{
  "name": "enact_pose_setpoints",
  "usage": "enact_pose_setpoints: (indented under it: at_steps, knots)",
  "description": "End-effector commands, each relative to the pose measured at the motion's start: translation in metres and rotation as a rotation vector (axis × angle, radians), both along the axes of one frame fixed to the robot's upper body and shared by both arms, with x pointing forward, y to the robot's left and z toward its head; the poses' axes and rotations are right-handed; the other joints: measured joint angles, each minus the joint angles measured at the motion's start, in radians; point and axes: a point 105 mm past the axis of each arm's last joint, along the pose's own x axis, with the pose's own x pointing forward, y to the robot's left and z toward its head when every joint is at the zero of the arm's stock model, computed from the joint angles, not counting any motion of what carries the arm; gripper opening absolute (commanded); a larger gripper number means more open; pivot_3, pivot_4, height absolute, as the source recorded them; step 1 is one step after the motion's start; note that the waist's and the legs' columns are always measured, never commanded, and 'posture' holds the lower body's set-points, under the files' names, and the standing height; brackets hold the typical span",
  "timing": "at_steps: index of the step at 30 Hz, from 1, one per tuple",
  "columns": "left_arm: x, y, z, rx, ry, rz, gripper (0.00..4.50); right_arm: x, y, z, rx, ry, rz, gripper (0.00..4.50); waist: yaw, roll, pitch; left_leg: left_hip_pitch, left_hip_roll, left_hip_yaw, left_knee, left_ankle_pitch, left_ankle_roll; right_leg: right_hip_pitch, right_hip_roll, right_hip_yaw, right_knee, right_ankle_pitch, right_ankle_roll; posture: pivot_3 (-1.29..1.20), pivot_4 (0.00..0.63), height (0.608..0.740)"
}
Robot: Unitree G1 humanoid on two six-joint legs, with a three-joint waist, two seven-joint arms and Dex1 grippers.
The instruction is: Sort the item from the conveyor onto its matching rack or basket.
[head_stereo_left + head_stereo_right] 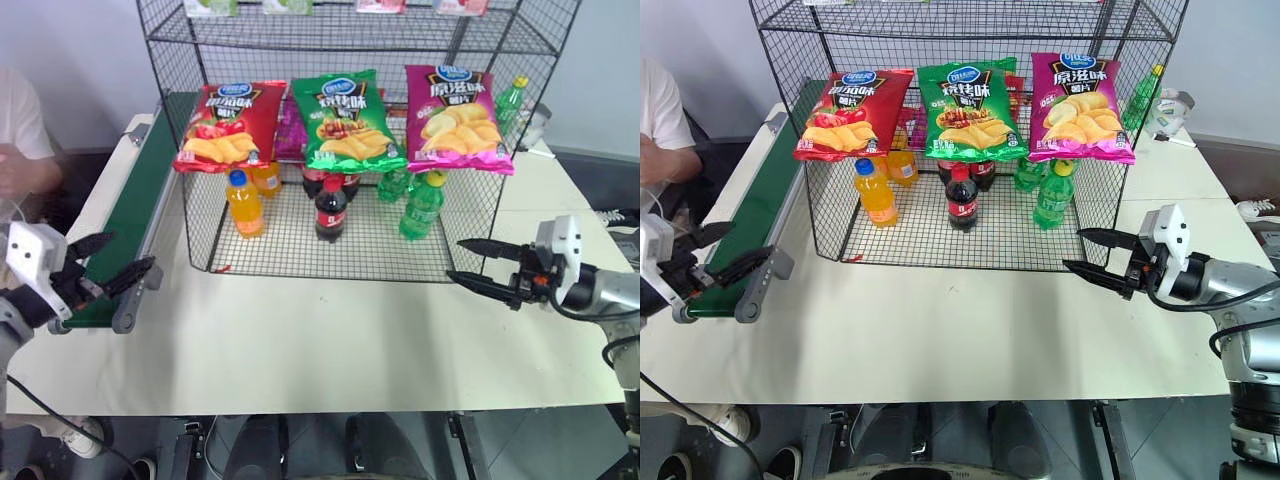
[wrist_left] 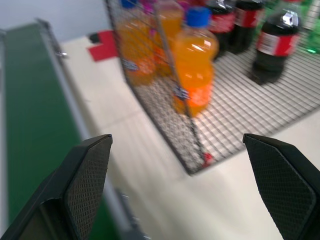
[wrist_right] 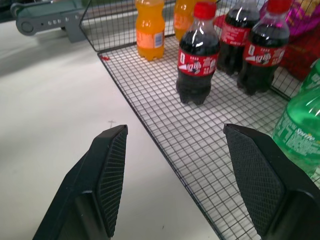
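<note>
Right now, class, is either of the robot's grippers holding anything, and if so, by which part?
Nothing is held. The left gripper and the right gripper both hang with jaws open and nothing between them.

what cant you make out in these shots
- Top shelf packets: cut off by the upper edge of the left eye view.
- Far end of the conveyor: hidden behind the rack in the eye views.
- Bags behind the green crisp bag: mostly covered by the front bags.
- Bottle labels: blurred in the left wrist view.
</note>
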Motion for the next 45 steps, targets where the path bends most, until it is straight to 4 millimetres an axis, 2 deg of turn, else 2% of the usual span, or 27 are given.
enact_pose_setpoints:
  at_steps: [1,4,6,14,24,28,33,45]
  knots:
    - [-0.001,-0.005,0.01,0.028,-0.05,-0.028,4.5,0.001,-0.002,0.011,-0.022,-0.038,0.008,3.18,0.0,0.0,0.0,0.0,0.0,0.0,0.0,0.0,0.0,0.0,0.0,0.0,0.0,0.0,0.0,0.0,0.15,0.739]
    - [0.005,-0.001,0.018,0.072,-0.13,0.02,4.5,0.002,-0.002,0.011,-0.02,-0.029,0.012,3.18,0.002,0.0,0.0,0.0,0.0,0.0,0.0,0.0,0.0,0.0,0.0,0.0,0.0,0.0,0.0,0.0,0.15,0.739]
    - [0.009,0.002,0.018,0.065,-0.124,0.047,4.5,0.002,-0.002,0.009,-0.033,-0.029,0.014,3.18,0.003,0.0,0.0,0.0,0.0,0.0,0.001,0.0,0.0,0.0,0.0,0.0,0.0,0.0,0.0,0.0,0.15,0.739]
    - [0.01,0.003,0.025,0.041,-0.167,-0.023,4.5,0.002,0.004,0.006,-0.035,-0.037,0.019,3.18,0.002,0.0,0.0,0.0,0.0,0.0,0.001,0.0,0.0,0.0,0.0,0.0,0.001,0.0,0.0,0.0,0.15,0.739]
    - [0.008,-0.009,0.018,0.04,-0.156,-0.098,4.5,0.002,-0.006,-0.007,-0.096,-0.053,0.005,3.18,0.002,0.0,0.0,0.0,0.0,0.0,0.001,0.0,0.0,0.0,0.0,0.0,0.001,0.0,0.0,0.0,0.15,0.739]
    - [0.015,-0.006,0.018,0.065,-0.152,-0.097,4.5,0.005,-0.009,-0.008,-0.101,-0.066,-0.005,3.18,0.004,0.0,0.0,0.0,0.0,0.0,0.002,0.0,0.0,0.0,0.001,0.0,0.002,0.0,0.0,0.0,0.15,0.739]
    - [0.016,-0.02,0.01,0.114,-0.127,-0.155,4.5,0.005,-0.01,-0.016,-0.114,-0.071,-0.017,3.18,0.004,0.0,0.0,0.0,0.0,0.0,0.003,0.0,0.0,0.0,0.001,0.0,0.002,0.0,0.0,0.0,0.15,0.739]
    - [0.014,-0.016,0.008,0.071,-0.139,-0.137,4.5,0.006,-0.022,-0.017,-0.117,-0.072,-0.052,3.18,0.004,0.0,0.0,0.0,0.0,0.0,0.003,0.0,0.0,0.0,0.001,0.0,0.003,0.0,0.0,0.0,0.15,0.739]
